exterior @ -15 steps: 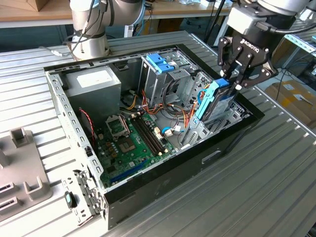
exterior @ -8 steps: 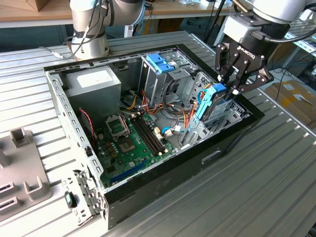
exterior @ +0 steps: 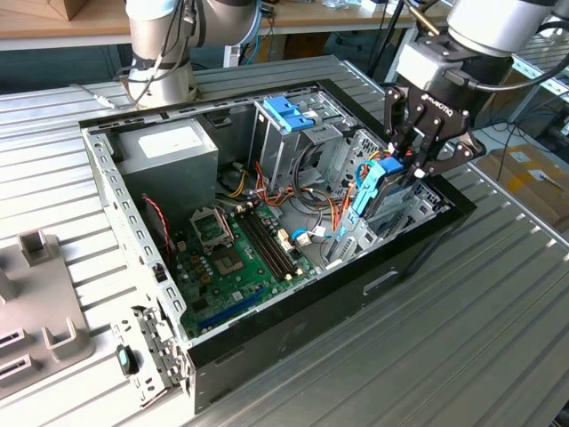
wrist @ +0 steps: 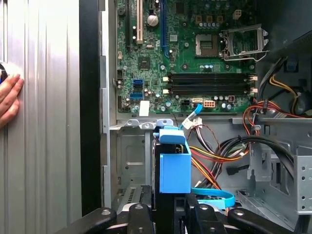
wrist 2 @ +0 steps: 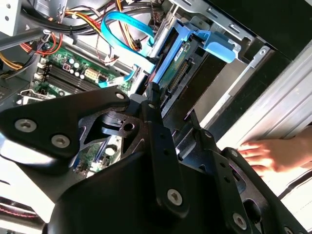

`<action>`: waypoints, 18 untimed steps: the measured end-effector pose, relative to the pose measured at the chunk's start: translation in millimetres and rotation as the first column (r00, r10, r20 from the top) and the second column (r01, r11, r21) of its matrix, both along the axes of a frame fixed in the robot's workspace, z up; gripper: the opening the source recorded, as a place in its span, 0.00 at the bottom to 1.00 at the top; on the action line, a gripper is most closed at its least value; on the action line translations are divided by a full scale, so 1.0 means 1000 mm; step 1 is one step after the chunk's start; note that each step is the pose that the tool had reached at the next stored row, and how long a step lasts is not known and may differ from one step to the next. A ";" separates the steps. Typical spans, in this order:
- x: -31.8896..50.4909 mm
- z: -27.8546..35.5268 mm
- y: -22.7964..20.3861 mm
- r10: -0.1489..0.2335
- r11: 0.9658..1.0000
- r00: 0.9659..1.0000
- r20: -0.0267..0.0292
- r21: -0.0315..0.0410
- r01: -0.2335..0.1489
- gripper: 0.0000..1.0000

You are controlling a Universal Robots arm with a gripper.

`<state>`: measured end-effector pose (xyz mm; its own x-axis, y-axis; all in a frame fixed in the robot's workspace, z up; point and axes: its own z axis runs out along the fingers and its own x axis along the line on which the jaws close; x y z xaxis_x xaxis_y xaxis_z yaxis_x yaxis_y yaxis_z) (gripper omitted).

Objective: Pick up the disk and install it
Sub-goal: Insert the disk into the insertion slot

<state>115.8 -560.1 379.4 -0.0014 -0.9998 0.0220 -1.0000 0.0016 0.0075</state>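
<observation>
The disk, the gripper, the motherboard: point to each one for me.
disk (wrist: 174, 168), first wrist view, on its blue carrier end.
gripper (exterior: 409, 167), exterior view, midway between its fingertips.
motherboard (exterior: 233, 260), exterior view, middle of the green board.

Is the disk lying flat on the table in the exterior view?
No, the disk stands on edge inside the case, held from above by the gripper.

Black screw-studded gripper (exterior: 412, 165), silver-grey arm (exterior: 491, 25)
</observation>
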 end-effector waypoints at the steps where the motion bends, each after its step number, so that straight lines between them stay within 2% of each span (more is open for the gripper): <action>1: 0.0000 -0.0039 -0.0002 0.000 1.000 1.000 0.000 0.000 0.000 0.35; 5: -0.0001 -0.0146 -0.0004 0.000 1.000 1.000 0.000 0.000 0.000 0.35; 11: -0.0001 -0.0147 -0.0004 0.000 1.000 1.000 0.000 0.000 0.000 0.35; 12: 0.0000 -0.0146 -0.0004 0.000 1.000 1.000 0.000 0.000 0.000 0.42; 13: -0.0001 -0.0147 -0.0004 0.000 1.000 1.000 0.000 0.000 0.000 0.42; 14: -0.0003 -0.0153 -0.0004 0.000 1.000 1.000 0.000 0.000 0.000 0.48; 15: -0.0003 -0.0153 -0.0004 0.000 1.000 1.000 0.000 0.000 0.000 0.84; 16: -0.0003 -0.0153 -0.0004 0.000 1.000 1.000 0.000 0.000 0.000 0.91; 18: -0.0003 -0.0154 -0.0004 0.000 1.000 1.000 0.000 0.000 0.000 0.91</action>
<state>115.6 -560.5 364.0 -0.0014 -0.9998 0.0222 -1.0000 0.0016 0.0075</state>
